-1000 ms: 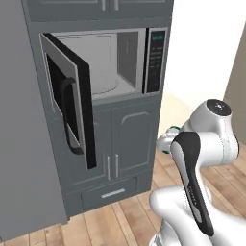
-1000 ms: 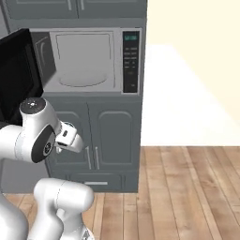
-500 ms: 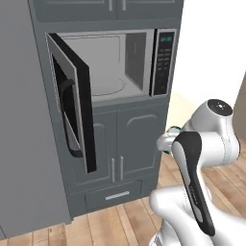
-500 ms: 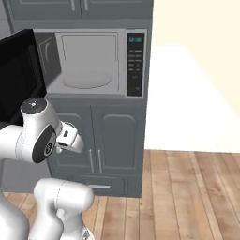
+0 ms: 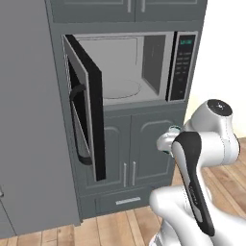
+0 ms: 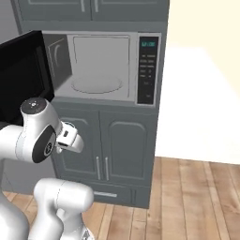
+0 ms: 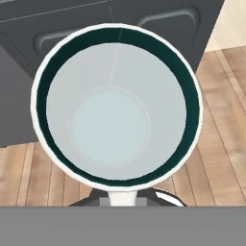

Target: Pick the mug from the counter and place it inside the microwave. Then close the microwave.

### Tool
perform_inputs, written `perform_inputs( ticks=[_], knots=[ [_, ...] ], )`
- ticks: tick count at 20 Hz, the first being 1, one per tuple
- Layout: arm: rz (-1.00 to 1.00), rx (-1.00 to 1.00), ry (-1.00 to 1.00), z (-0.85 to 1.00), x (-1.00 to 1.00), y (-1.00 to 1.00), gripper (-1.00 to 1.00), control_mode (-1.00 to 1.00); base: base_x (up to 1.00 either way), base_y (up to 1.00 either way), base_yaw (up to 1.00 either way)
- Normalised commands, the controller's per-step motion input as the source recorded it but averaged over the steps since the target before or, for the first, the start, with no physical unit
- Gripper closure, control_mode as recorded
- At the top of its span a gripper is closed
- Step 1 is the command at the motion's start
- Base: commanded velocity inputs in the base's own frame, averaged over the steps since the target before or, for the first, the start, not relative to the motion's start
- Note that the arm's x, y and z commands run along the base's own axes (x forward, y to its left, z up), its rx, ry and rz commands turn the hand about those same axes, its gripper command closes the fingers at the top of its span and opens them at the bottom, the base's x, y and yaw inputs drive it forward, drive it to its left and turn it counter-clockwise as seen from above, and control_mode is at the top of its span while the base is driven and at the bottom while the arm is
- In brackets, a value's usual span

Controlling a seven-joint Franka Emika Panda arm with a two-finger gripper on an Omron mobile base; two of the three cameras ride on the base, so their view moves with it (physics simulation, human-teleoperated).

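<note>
Claw: clamped shut on the mug [image 7: 116, 113] — its teal-rimmed mouth faces the hand camera.
Mug: held in the air before the lower cabinet doors [image 5: 139, 149], below the microwave [image 5: 129, 67].
Microwave: door [image 5: 86, 120] swung wide open — turntable bare inside.
Floor: wooden planks [image 6: 187, 197].

My arm [image 5: 206, 144] is glossy white, with rounded bulbous links, dark grey joint caps and a black band.

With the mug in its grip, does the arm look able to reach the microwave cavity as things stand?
Probably yes: the microwave door is swung wide and its turntable sits bare. The mug hangs lower, before the cabinet doors, so it must rise first.
</note>
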Motion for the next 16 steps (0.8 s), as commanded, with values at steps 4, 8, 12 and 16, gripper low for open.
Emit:
perform_inputs(
  ticks=[4, 8, 12, 16],
  knots=[
    [0.0, 0.0, 0.0, 0.0, 0.0, 0.0, 1.0, 1.0, 0.35, -0.13, 0.17],
    [0.0, 0.0, 0.0, 0.0, 0.0, 0.0, 1.0, 1.0, 0.35, -0.29, 0.07],
    [0.0, 0.0, 0.0, 0.0, 0.0, 0.0, 1.0, 1.0, 0.41, -0.35, 0.0],
    [0.0, 0.0, 0.0, 0.0, 0.0, 0.0, 1.0, 1.0, 0.2, -0.26, 0.0]
  ],
)
